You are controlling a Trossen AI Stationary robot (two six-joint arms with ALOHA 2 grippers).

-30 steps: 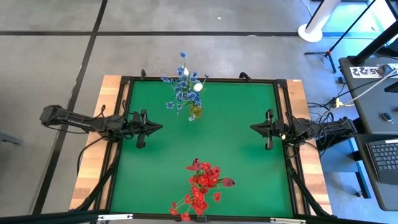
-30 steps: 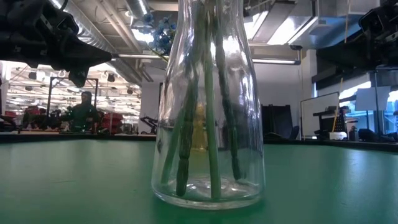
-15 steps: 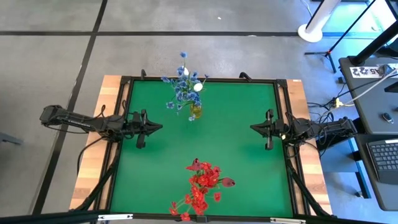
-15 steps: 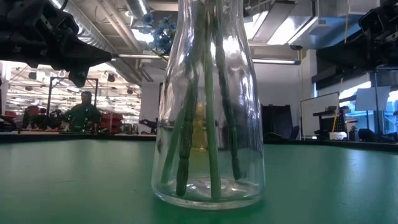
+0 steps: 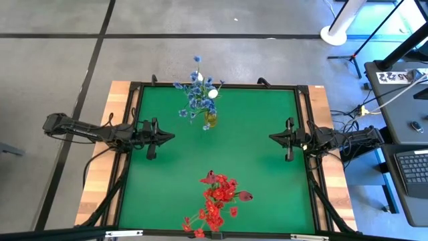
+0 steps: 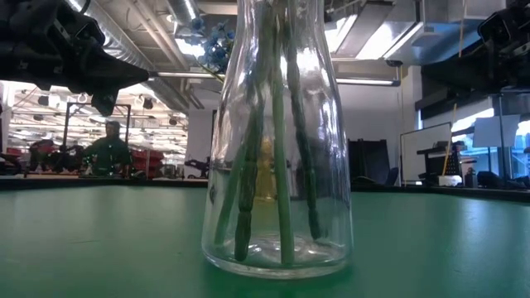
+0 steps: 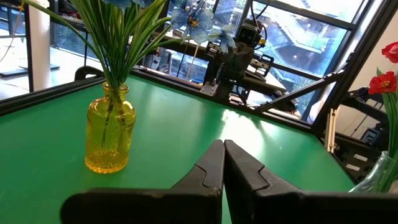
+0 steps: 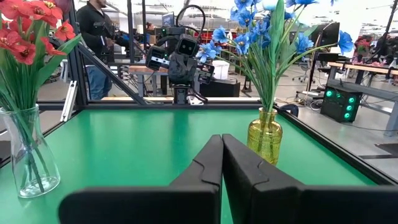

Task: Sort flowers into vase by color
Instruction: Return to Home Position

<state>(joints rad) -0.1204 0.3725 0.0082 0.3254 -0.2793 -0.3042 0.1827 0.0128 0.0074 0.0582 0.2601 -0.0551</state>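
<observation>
Blue flowers (image 5: pixel 196 92) with a white bud (image 5: pixel 212 94) stand with their stems in a yellow glass vase (image 7: pixel 111 134) on the green mat's far middle. Red flowers (image 5: pixel 218 199) stand with their stems in a clear glass vase (image 6: pixel 277 141) at the near middle; its stems (image 6: pixel 281 165) rest on the vase's bottom. My left gripper (image 5: pixel 172 136) hovers shut at the mat's left edge, pointing level toward the right. My right gripper (image 5: pixel 271 137) hovers shut at the right edge, pointing toward the left. Neither touches anything.
A black frame (image 5: pixel 221 86) rims the green mat (image 5: pixel 234 154). The mat's middle between the two grippers is bare. People (image 8: pixel 96 37) and desks show in the room beyond the table.
</observation>
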